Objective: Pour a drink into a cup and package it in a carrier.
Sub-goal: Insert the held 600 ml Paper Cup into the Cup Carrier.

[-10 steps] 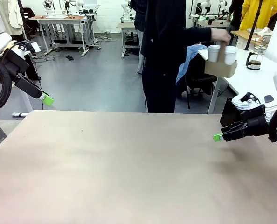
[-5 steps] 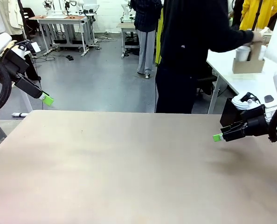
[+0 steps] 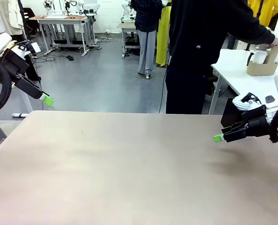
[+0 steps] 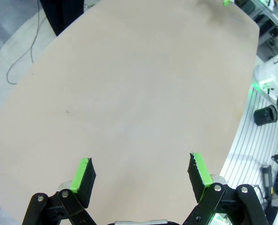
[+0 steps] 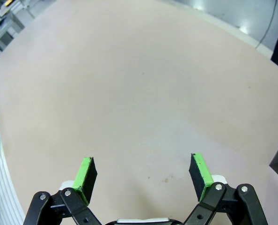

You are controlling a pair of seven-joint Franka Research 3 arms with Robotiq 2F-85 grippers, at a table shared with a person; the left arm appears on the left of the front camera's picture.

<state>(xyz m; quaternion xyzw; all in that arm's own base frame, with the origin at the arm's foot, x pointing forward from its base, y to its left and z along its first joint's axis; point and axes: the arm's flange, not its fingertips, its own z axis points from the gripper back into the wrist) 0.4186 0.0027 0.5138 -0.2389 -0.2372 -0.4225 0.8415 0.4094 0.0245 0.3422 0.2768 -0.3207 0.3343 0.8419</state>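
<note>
The brown cardboard carrier (image 3: 262, 69) stands on a white side table at the far right, with a white cup (image 3: 259, 57) in it. A person in black reaches over it, one hand (image 3: 274, 43) on its top. The drink is hidden. My left gripper (image 3: 47, 99) hangs over the tan table's far left corner. In the left wrist view it (image 4: 139, 173) is open and holds nothing. My right gripper (image 3: 217, 138) hovers low at the table's right edge. The right wrist view shows this gripper (image 5: 141, 173) open over bare tabletop.
The tan table (image 3: 129, 168) spreads between both arms. The white side table (image 3: 232, 70) stands beyond its far right corner, out past my right arm. Clothes on a stand hang farther back by the grey work tables.
The person has stepped right and set the carrier with its cup down on the white side table. Neither arm has moved.
</note>
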